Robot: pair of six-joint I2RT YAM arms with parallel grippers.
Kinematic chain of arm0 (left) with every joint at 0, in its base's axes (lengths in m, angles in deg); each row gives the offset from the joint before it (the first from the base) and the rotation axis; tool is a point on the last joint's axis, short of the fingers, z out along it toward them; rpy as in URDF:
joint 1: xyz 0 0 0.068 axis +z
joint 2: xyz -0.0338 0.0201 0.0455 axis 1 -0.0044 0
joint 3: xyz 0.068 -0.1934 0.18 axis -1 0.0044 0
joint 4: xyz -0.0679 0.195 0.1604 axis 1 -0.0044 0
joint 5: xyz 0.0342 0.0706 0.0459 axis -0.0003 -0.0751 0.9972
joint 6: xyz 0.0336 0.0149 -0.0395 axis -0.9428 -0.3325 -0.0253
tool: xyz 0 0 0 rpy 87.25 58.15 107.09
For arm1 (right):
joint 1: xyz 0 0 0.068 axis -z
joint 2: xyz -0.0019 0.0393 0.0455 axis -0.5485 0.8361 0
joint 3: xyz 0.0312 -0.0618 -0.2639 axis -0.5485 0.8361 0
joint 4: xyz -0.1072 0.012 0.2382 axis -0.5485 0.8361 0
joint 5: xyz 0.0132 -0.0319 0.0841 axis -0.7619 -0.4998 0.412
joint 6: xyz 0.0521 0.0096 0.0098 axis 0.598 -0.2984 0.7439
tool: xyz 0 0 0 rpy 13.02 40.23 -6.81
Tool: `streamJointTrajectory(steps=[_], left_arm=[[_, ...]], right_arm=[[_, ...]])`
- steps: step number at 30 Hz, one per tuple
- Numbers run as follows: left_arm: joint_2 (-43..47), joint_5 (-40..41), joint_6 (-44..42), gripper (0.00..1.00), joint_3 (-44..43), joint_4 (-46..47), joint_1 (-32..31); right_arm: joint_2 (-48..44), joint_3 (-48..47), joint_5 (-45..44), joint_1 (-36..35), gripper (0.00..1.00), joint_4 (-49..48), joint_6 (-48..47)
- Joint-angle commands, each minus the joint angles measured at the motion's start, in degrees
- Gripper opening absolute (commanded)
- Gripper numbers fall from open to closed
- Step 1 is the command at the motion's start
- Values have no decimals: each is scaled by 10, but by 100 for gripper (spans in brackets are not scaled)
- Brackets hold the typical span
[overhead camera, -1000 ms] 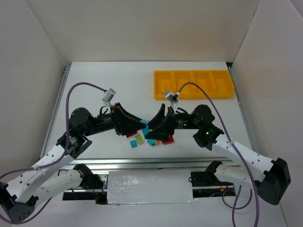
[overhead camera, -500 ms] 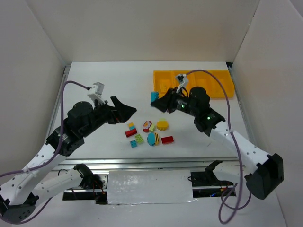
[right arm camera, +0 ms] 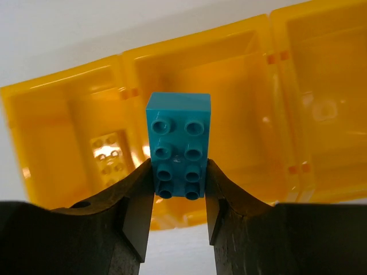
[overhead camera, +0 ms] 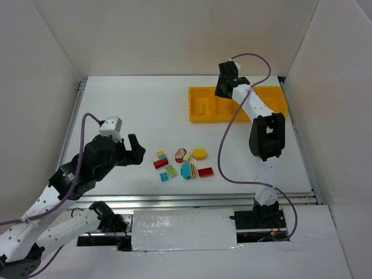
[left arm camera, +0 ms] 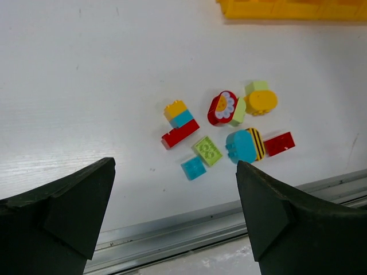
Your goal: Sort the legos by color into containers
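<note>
Several legos (overhead camera: 181, 163) lie loose on the white table near its front edge. In the left wrist view I see a yellow-blue-red stack (left arm camera: 179, 123), a red flower piece (left arm camera: 222, 107), a yellow round one (left arm camera: 261, 101), a light green plate (left arm camera: 207, 150) and a red brick (left arm camera: 280, 143). My left gripper (overhead camera: 135, 150) (left arm camera: 175, 166) stands open to the left of them, holding nothing. My right gripper (overhead camera: 225, 87) (right arm camera: 178, 172) is shut on a blue brick (right arm camera: 178, 143) above the yellow containers (overhead camera: 238, 118) (right arm camera: 252, 69). A yellow brick (right arm camera: 109, 153) lies in the leftmost compartment.
A metal rail (overhead camera: 192, 200) runs along the table's front edge, close below the loose bricks. White walls close in the left, back and right sides. Purple cables (overhead camera: 226, 145) loop from both arms over the table.
My right arm has swung from the pile up to the tray, carrying the blue brick. My left gripper has drawn back to the left and opened.
</note>
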Motion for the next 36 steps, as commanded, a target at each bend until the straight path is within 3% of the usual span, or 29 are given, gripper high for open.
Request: streamJointTrajectory(steps=[1,5,9,10,11,14,17,22,25,26,31,36], left_arm=[[22,4,-25,99,29,-12,-4],[38,-41,-45,100,38,12,-5],[36,-44,-44,99,38,10,-5],[37,-44,-44,99,38,11,-5],[36,-46,-44,99,39,11,-5],[41,-45,-43,100,40,12,-5],[44,-46,-43,100,42,14,-5],[42,-42,-40,100,41,13,-5],[45,-19,-31,99,38,4,-5],[48,-10,-26,100,37,2,-5],[68,17,-8,99,42,-6,-5],[70,8,-11,100,44,-1,-5]], right_arm=[[37,-91,-46,20,0,82,-41],[60,-110,-7,33,2,90,-52],[66,-97,13,33,16,81,-62],[67,-98,16,34,27,83,-62],[67,-98,17,34,55,86,-62],[61,-97,25,34,72,88,-61],[38,-94,24,34,80,90,-58],[-39,-65,42,17,81,110,-31],[-145,59,123,-11,84,69,-22],[-201,147,139,-44,99,49,-24],[-300,342,69,-171,100,-5,22],[-339,428,20,-238,100,-16,132]])
